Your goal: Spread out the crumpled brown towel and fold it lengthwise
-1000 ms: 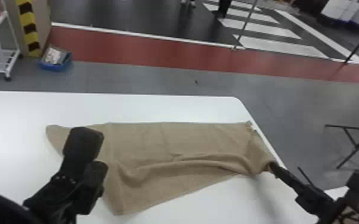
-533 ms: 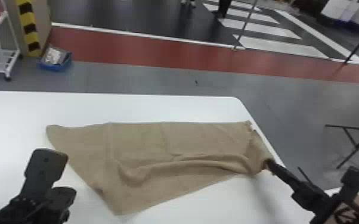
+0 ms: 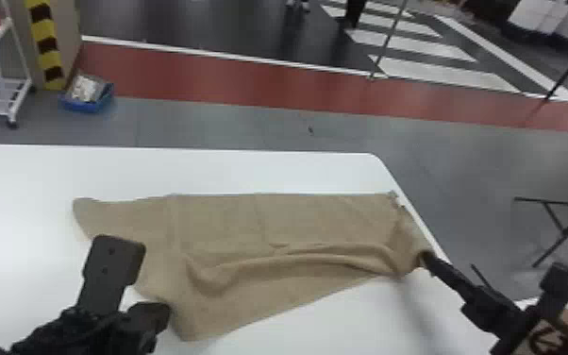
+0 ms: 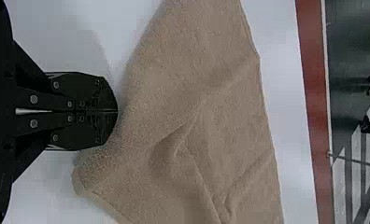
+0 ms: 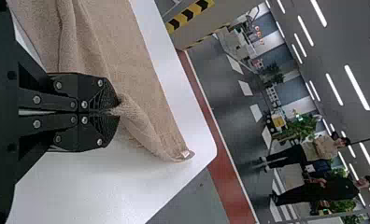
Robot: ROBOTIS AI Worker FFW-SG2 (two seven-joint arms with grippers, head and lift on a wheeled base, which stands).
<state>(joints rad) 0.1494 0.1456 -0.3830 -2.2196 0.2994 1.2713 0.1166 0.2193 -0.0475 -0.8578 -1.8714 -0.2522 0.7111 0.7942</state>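
Right now, the brown towel (image 3: 325, 217) is lying partly spread on the white bench (image 3: 250, 170), with 1 long ridge running across it and 1 corner pointing toward the robot. The right gripper (image 3: 424, 258) is pinching the towel near the bench's right edge, its 2 fingers clenching a bunched bit. The left gripper (image 3: 120, 243) is hovering by the towel's left part, its 2 fingers pressing together.

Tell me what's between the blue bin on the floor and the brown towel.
From the blue bin to the brown towel, the head view shows grey floor, then white tabletop.
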